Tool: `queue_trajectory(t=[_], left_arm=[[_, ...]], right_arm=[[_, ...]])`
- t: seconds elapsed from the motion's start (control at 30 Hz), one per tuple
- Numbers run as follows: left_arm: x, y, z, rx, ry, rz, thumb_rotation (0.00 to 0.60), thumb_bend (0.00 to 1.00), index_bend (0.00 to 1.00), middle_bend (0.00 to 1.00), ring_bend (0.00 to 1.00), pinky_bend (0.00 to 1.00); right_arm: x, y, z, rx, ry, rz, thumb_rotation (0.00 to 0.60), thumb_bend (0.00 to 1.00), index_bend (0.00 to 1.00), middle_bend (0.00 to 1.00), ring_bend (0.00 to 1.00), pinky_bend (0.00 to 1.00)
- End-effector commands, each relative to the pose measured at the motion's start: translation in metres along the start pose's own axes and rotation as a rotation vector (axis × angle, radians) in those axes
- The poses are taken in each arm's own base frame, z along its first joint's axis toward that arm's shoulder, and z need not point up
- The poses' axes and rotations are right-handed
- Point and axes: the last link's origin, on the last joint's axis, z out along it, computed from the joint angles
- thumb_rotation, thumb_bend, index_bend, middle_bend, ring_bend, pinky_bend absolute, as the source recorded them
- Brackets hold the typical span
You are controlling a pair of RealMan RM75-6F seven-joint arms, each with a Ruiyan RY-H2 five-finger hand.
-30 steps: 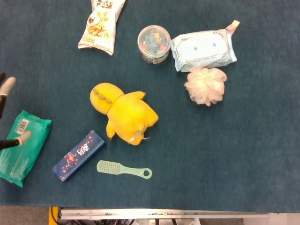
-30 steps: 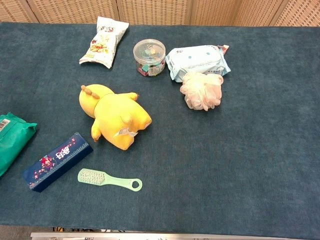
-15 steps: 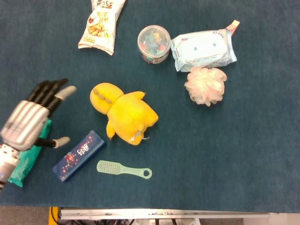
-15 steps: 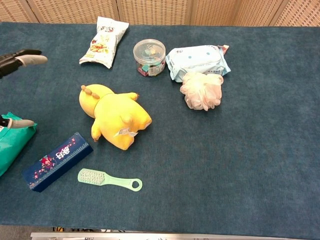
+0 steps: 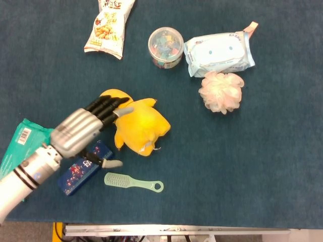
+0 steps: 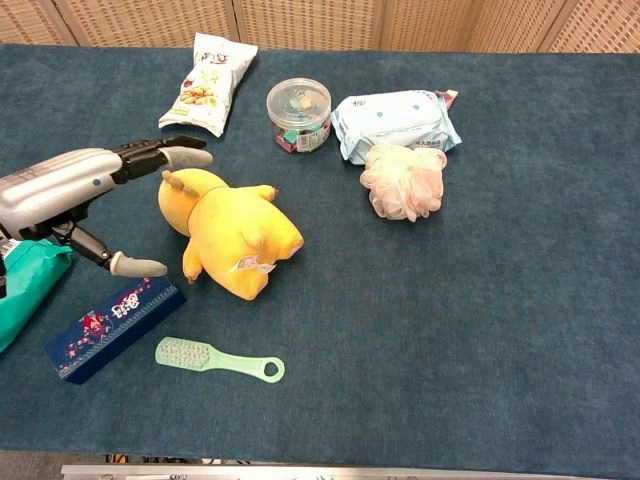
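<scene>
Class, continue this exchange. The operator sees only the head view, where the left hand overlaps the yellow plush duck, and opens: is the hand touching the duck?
Observer: Chest view shows the left hand open, its fingers apparently just clear of the duck, near its head.
Operator: Is the thumb on the blue box?
Observer: No. The thumb hangs apart from the blue box, whose far corner it hides here.
Operator: What stands behind the table?
Observer: Woven panels.
</scene>
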Motion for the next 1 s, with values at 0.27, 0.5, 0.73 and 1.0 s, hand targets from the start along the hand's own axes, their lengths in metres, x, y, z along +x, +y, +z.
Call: queue_trajectory(t=[0.27, 0.5, 0.73, 1.0], left_arm=[[-0.025, 0.004, 0.021, -0.065, -0.084, 0.062, 0.247, 0.02, 0.03, 0.00, 0.00, 0.00], [-0.038, 0.000, 0.028, -0.068, -0.094, 0.117, 0.241, 0.02, 0.01, 0.00, 0.00, 0.00], [-0.050, 0.002, 0.031, -0.079, -0.101, 0.153, 0.222, 0.02, 0.01, 0.00, 0.00, 0.00], [-0.056, 0.013, 0.035, -0.108, -0.066, 0.134, 0.214, 0.02, 0.01, 0.00, 0.00, 0.00]], right_arm=[[0.001, 0.003, -0.001, -0.010, 0.001, -0.003, 0.600, 0.20, 0.39, 0.37, 0.25, 0.27], [0.001, 0.004, -0.002, -0.015, 0.001, -0.004, 0.600, 0.20, 0.39, 0.37, 0.25, 0.27], [0.000, 0.005, -0.002, -0.022, -0.004, -0.006, 0.600, 0.20, 0.39, 0.37, 0.25, 0.27], [0.000, 0.006, -0.003, -0.026, -0.005, -0.008, 0.600, 0.20, 0.39, 0.37, 0.25, 0.27]])
